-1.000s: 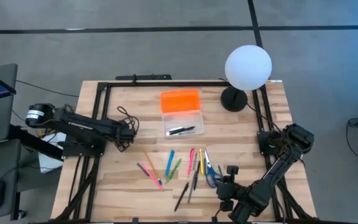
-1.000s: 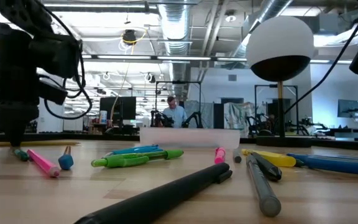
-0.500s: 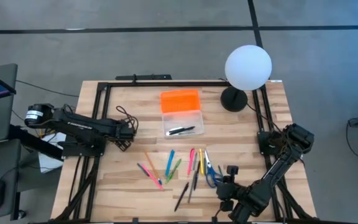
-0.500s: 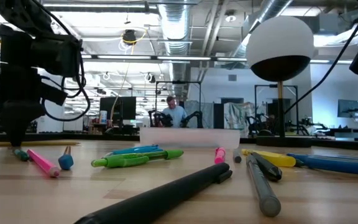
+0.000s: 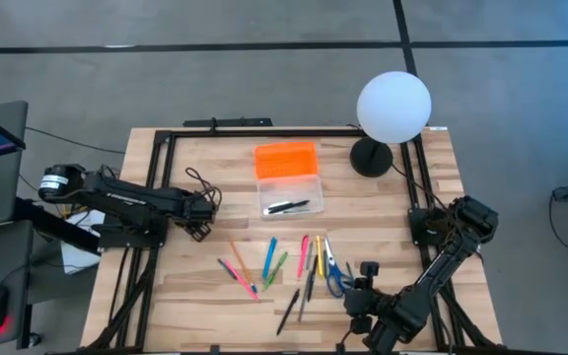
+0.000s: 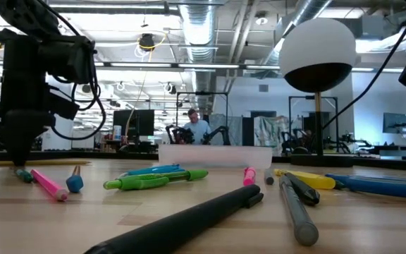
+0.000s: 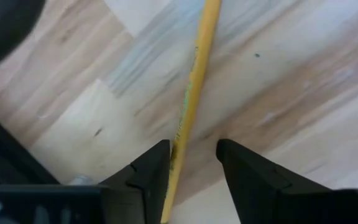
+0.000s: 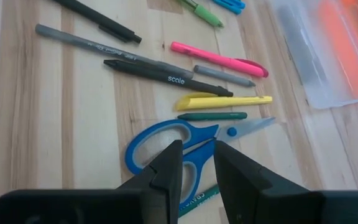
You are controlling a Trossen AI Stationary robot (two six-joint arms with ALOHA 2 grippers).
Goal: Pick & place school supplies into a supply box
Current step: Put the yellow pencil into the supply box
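Observation:
My left gripper (image 7: pixel 191 158) points down at the table's left side (image 5: pixel 203 209), open. Its fingers stand on either side of a yellow pencil (image 7: pixel 197 62) that lies flat on the wood, close to one finger. The low view shows the gripper's tip (image 6: pixel 16 164) at the table top. My right gripper (image 8: pixel 194 165) is open and empty, low near the front edge (image 5: pixel 361 281), just above the blue-handled scissors (image 8: pixel 166 140). The other pens and markers (image 5: pixel 279 264) lie loose mid-table. The clear supply box (image 5: pixel 291 192) holds a black pen (image 5: pixel 294 206), and its orange lid (image 5: pixel 286 160) lies open behind it.
A white globe lamp (image 5: pixel 393 106) on a black base stands at the far right corner. A black frame rail (image 5: pixel 156 197) runs along the table's left side and another (image 5: pixel 424 197) along its right. Cables (image 5: pixel 200 182) hang by the left gripper. A person sits far off in the room (image 6: pixel 194 127).
My left gripper has edged a little toward the table's front, staying low over the yellow pencil. Nothing on the table has moved.

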